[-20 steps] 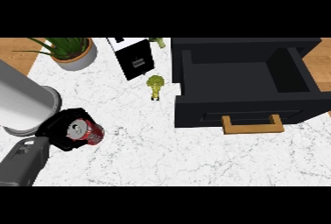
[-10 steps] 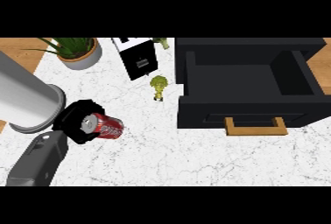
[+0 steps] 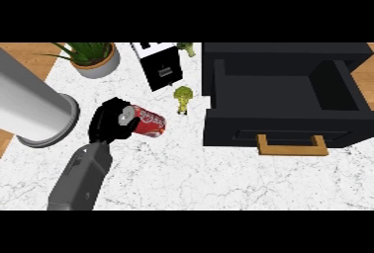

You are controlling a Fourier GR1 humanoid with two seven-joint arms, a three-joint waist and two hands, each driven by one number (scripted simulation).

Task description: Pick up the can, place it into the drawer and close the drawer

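Note:
A red can (image 3: 148,122) with a silver end lies tilted on its side in my left hand (image 3: 110,121), whose black fingers curl round its silver end; whether it rests on the marble counter or hangs just above it, I cannot tell. The black drawer (image 3: 292,84) stands pulled open at the right, with nothing visible inside and its wooden handle (image 3: 291,147) facing me. The can is left of the drawer's front left corner, apart from it. My right hand is out of view.
A tall pale grey cylinder (image 3: 33,104) stands at the left edge, close to my forearm. A potted plant (image 3: 91,55) and a black box (image 3: 162,69) stand at the back. A small green broccoli-like thing (image 3: 182,96) sits between can and drawer.
My left hand has carried the can up and to the right, toward the drawer. The forearm has swung further into view.

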